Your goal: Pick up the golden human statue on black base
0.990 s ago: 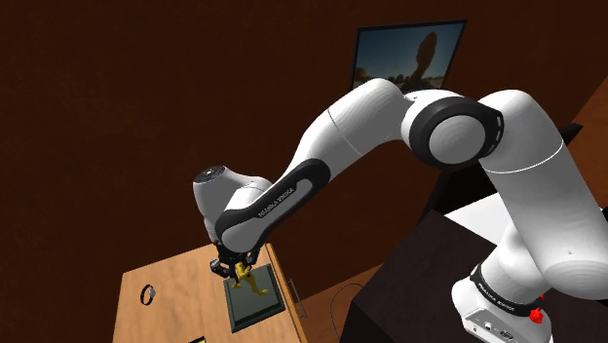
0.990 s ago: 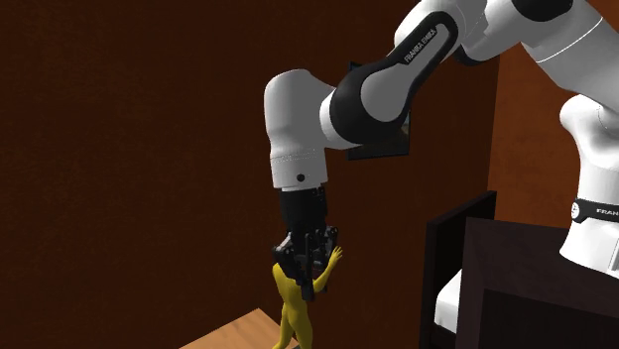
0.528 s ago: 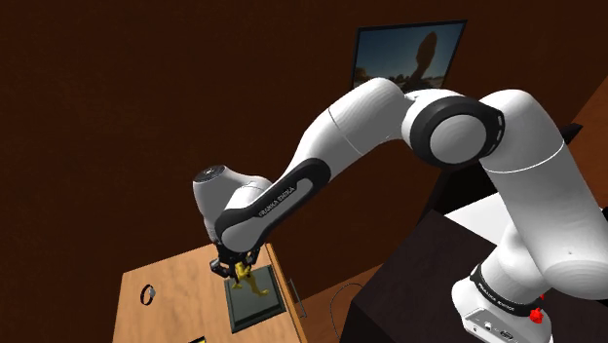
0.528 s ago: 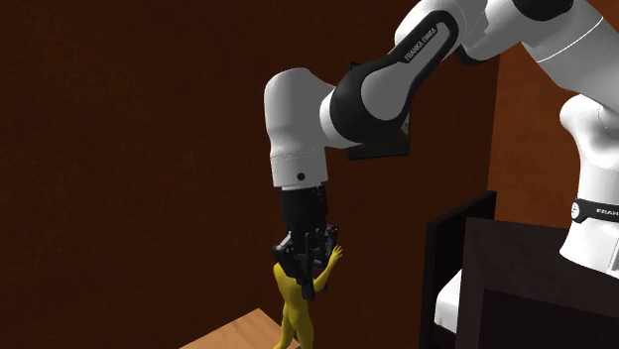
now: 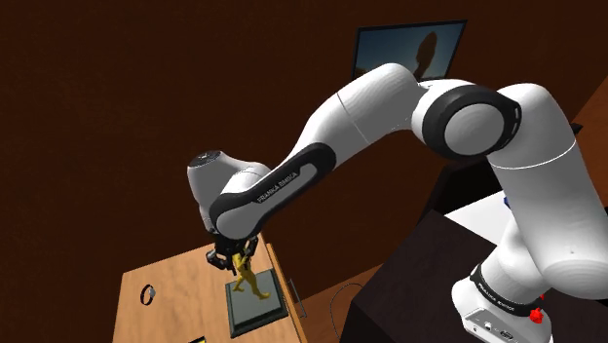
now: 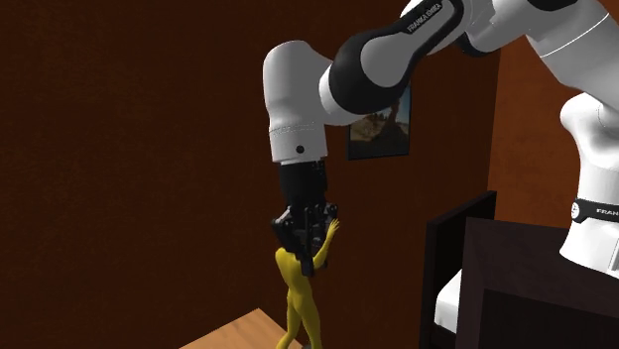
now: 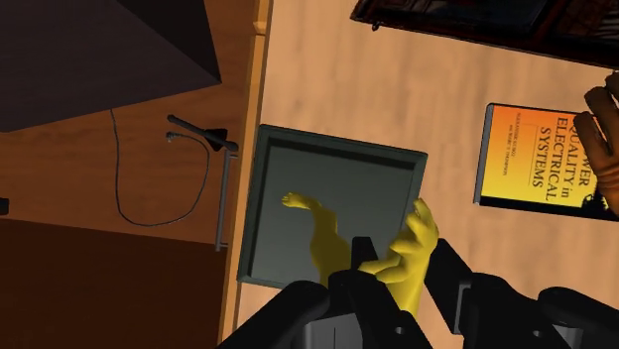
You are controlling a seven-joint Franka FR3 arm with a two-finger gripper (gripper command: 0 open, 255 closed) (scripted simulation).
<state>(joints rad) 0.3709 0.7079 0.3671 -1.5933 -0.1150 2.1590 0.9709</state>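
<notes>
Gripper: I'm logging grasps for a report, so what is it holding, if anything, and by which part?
The gripper is shut on the golden statue, clasping it at the upper body, beside its raised arm.

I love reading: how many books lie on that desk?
1: an orange-covered book lies flat on the wooden desk, apart from the statue's dark base. Others may lie beyond the picture's edges.

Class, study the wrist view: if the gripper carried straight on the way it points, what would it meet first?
The gripper points down and is shut on the yellow statue, so the figure itself comes first. Beyond it lies its dark square base, and probably the wooden table after that.
</notes>
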